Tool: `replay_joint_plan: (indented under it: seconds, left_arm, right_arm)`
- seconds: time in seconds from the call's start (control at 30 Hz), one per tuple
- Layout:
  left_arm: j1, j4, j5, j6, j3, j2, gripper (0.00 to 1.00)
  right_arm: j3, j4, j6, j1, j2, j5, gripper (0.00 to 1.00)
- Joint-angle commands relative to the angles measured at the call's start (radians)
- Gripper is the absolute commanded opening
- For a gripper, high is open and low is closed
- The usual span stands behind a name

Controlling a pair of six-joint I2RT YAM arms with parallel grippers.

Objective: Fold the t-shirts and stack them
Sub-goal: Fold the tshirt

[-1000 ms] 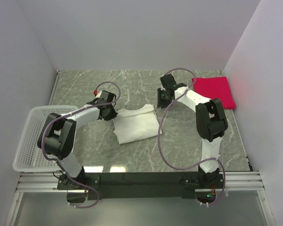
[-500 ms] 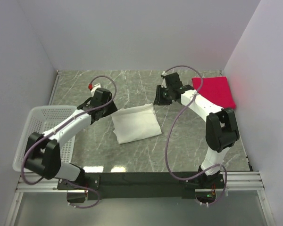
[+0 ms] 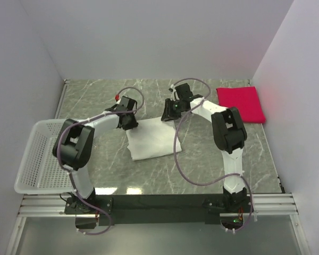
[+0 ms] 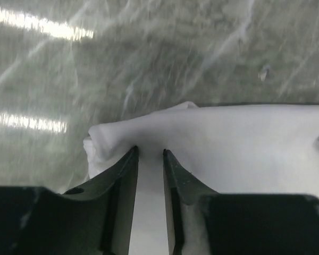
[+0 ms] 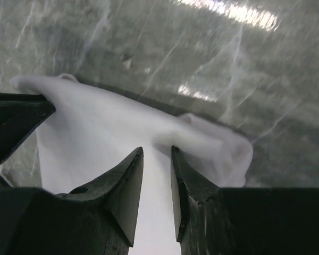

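At table centre the white t-shirt [image 3: 151,142] lies folded. We see the left gripper [image 3: 131,122] and right gripper [image 3: 168,113] each part open at a far corner of it. Bare marble table [image 3: 212,154] on all sides. Red t-shirt [image 3: 240,103] sits far right by the wall, basket [image 3: 37,159] at the left edge.

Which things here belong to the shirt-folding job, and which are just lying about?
Job: white cloth t-shirt, partly folded, mid-table; bright red cloth shirt, folded square, far right corner.
Lying about: white plastic mesh basket at the left edge.
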Motion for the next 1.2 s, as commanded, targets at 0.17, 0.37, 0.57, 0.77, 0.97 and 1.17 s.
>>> replay_joint_plan:
  seconds: [0.17, 0.37, 0.57, 0.77, 0.97, 1.17]
  left_arm:
    - [0.072, 0.011, 0.083, 0.052, 0.215, 0.148, 0.43]
    - [0.067, 0.017, 0.15, -0.011, 0.139, -0.029, 0.66]
    - [0.02, 0.057, 0.248, -0.123, -0.152, -0.327, 0.62]
    - [-0.016, 0.19, 0.324, -0.169, -0.375, -0.439, 0.26]
    - [-0.013, 0.289, 0.327, -0.209, -0.466, -0.337, 0.11]
    - [0.006, 0.353, 0.318, -0.278, -0.587, -0.249, 0.04]
  right_arm:
    - [0.11, 0.092, 0.074, -0.09, 0.073, -0.072, 0.34]
    - [-0.07, 0.264, 0.212, -0.085, -0.12, -0.203, 0.38]
    - [-0.408, 0.571, 0.415, 0.013, -0.337, -0.331, 0.38]
    - [-0.561, 0.71, 0.45, 0.137, -0.335, -0.346, 0.35]
    - [-0.644, 0.804, 0.453, 0.145, -0.197, -0.345, 0.27]
    - [-0.735, 0.81, 0.477, 0.076, -0.096, -0.308, 0.17]
